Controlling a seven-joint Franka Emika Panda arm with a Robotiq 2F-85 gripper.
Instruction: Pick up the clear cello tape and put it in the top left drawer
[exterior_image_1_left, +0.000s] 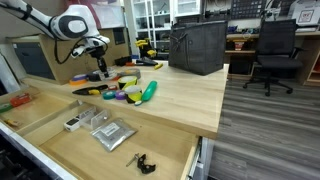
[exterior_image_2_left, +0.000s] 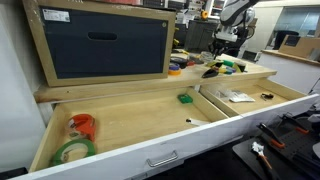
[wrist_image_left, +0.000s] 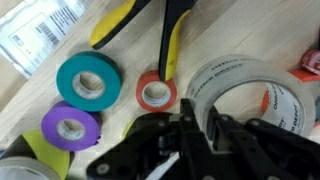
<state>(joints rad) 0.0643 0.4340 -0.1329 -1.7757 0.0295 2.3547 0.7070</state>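
The clear cello tape (wrist_image_left: 236, 70) is a wide transparent roll held in my gripper above the wooden tabletop. In the wrist view my gripper (wrist_image_left: 196, 128) straddles the roll's near wall, one finger inside the ring and one outside, closed on it. In both exterior views the gripper (exterior_image_1_left: 98, 72) (exterior_image_2_left: 224, 50) is low over the cluster of tapes on the table. The top left drawer (exterior_image_2_left: 130, 118) is pulled out, a shallow pale-wood tray; it also shows at the edge of an exterior view (exterior_image_1_left: 35, 106).
A teal tape (wrist_image_left: 88, 82), a small orange tape (wrist_image_left: 155, 94) and a purple tape (wrist_image_left: 70, 128) lie below the clear roll. Yellow-and-black tool handles (wrist_image_left: 170, 40) lie beyond them. The wider open drawer (exterior_image_1_left: 170, 140) holds a grey foil packet (exterior_image_1_left: 112, 132). A black box (exterior_image_1_left: 197, 45) stands on the table.
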